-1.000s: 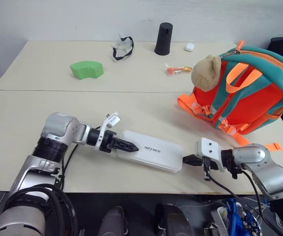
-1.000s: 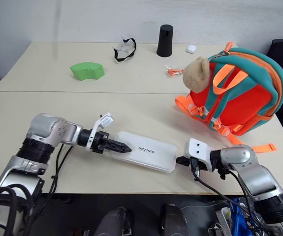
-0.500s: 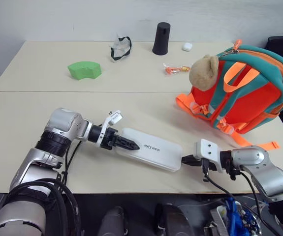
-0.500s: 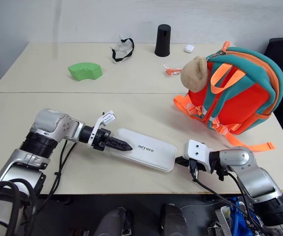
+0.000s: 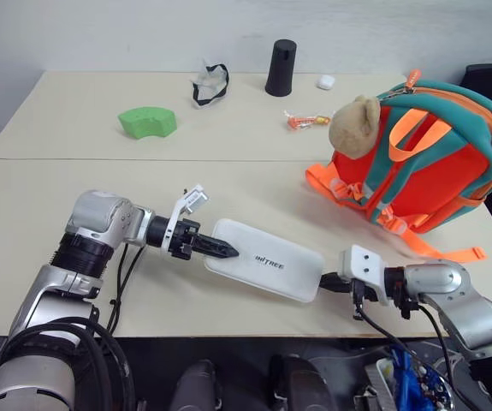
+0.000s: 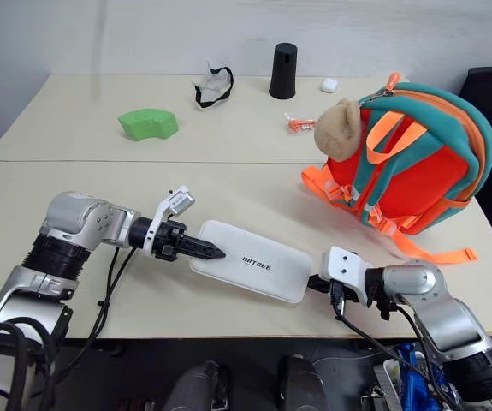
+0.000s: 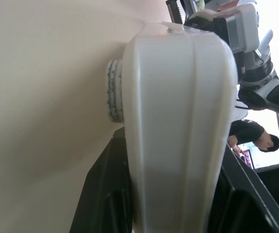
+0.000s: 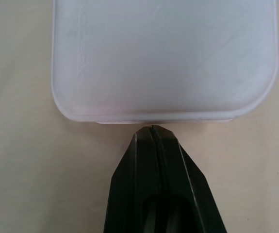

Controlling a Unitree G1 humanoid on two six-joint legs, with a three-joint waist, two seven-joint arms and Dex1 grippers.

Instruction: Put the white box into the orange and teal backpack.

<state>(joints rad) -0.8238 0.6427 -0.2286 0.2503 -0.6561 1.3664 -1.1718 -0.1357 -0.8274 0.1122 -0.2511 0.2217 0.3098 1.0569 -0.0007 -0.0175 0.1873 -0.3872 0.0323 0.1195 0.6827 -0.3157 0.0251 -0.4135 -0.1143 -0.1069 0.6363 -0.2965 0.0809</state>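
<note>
two grippers at the box point(image 5: 264, 271), one at each end. box near the front edge of the table point(image 5: 49, 214), its left end lifted off the tabletop, lettering up, set aslant. left gripper point(image 5: 220, 250) clamped on the box's left end, black fingers point(image 7: 105, 194) on either side of the white edge in the left wrist view. right gripper point(image 8: 152, 133) closed, tips pressed together, just touching the box's right end, holding nothing. backpack point(image 5: 429, 158) standing upright at the right side of the table, well apart from the box, tan bear point(image 5: 354, 126) on its left flank, orange straps trailing on the tabletop. farther back: green block point(image 5: 149, 121), black cylinder point(image 5: 281, 67), small white object point(image 5: 324, 82), orange wrapper point(image 5: 304, 121), crumpled black and white item point(image 5: 210, 82).
</note>
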